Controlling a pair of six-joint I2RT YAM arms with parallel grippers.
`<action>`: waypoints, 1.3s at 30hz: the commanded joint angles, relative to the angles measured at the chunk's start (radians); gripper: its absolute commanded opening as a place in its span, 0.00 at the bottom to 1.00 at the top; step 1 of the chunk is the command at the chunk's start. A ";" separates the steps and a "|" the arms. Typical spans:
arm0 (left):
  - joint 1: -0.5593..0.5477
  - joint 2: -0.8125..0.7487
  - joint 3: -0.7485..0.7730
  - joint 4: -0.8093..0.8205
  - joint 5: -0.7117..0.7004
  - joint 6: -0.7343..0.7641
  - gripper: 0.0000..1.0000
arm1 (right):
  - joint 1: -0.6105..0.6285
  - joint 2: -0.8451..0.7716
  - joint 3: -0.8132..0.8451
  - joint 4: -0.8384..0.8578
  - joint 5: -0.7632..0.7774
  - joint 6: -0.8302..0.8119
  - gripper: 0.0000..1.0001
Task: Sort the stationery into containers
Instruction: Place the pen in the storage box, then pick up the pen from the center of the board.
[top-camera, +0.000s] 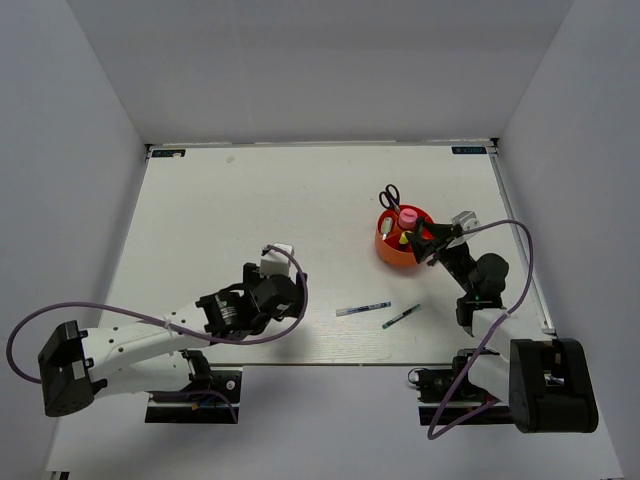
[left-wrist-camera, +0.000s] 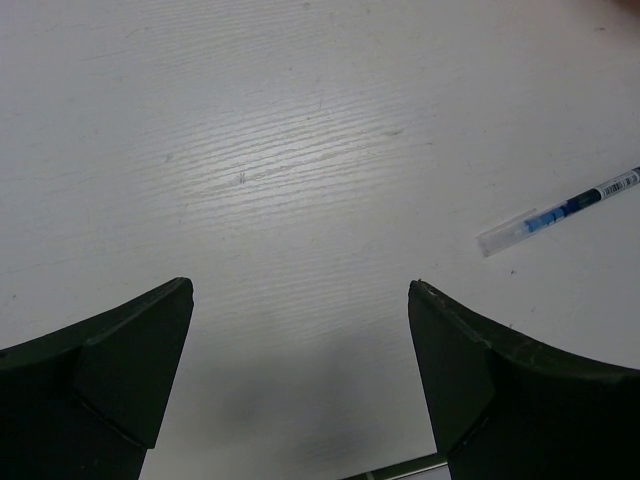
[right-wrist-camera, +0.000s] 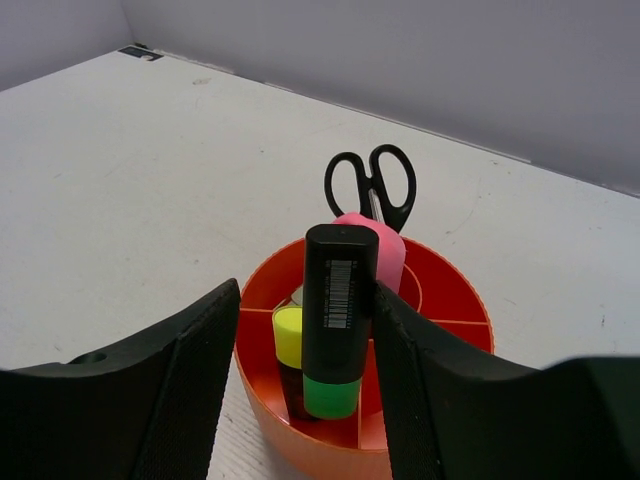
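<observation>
The right gripper (right-wrist-camera: 305, 290) is holding its fingers (right-wrist-camera: 190, 370) spread wide over the near side of the cup (right-wrist-camera: 440, 300). The green highlighter (right-wrist-camera: 338, 320) is standing upright between them, green end down inside the cup. Its black barrel is resting against one finger and sitting clear of the other, so nothing is pinching it. I am reading this as the drop-off of that highlighter, with the release all but made.

Just beside it the yellow highlighter (right-wrist-camera: 288, 335) is sitting in the cup. Behind them the pink cap of the glue tube (right-wrist-camera: 385, 250) is showing, and the scissors (right-wrist-camera: 371, 180) are standing handles-up at the far rim. Whether the two highlighters are sharing a compartment I cannot tell.

The left gripper (left-wrist-camera: 300, 290) is hanging over bare table (left-wrist-camera: 250, 150), fingers also wide and gripping nothing. The blue pen (left-wrist-camera: 560, 210) is lying off to one side, outside the gap. In the overhead view the green pen (top-camera: 401, 317) is lying near the blue pen, both well apart from the cup.

So two pens are waiting. The right arm is probably needing a straight lift, so that the touching finger is not tipping the highlighter. The left arm is likely needing to shift over the blue pen, turn its jaws across the thin barrel and come right down to the table.
</observation>
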 joint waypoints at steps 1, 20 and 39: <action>-0.007 0.036 0.049 0.039 0.031 0.043 0.98 | 0.000 -0.018 0.023 -0.016 0.026 -0.017 0.59; -0.007 0.079 0.068 0.051 0.062 0.068 0.96 | 0.001 -0.017 0.060 -0.131 0.022 -0.003 0.33; -0.007 0.153 0.105 0.059 0.151 0.141 0.63 | -0.023 -0.078 0.224 -0.566 -0.324 -0.102 0.60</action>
